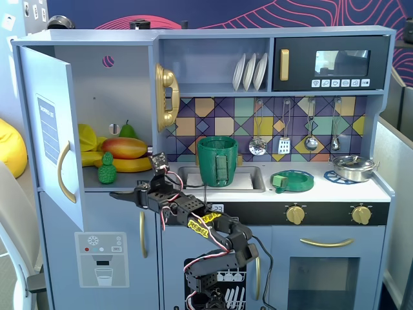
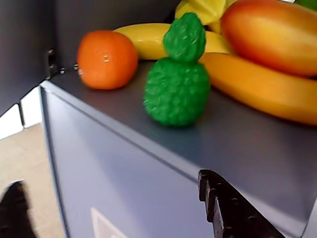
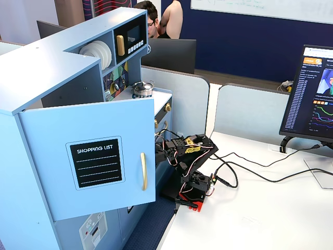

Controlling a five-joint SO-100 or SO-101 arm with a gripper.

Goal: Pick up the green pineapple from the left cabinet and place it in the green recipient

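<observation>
"SHOPPING LIST" label [image 3: 97,162] on left cabinet [image 3: 88,151] door

The arm stretches out low and nearly level toward the left in a fixed view, its hand [image 1: 124,196] empty (fingers slightly parted).

Three white plates [image 1: 250,71], four hanging utensils [image 1: 284,139], one pineapple [image 1: 106,169], two knobs [image 1: 295,214].

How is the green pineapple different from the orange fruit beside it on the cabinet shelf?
In the wrist view, the green pineapple is bumpy, with a knobby crown; the orange is smooth and round, with none. The pineapple stands taller and nearer the shelf's front edge; the orange sits farther back, toward the left wall. Both rest on the same grey shelf, untouched.
</observation>
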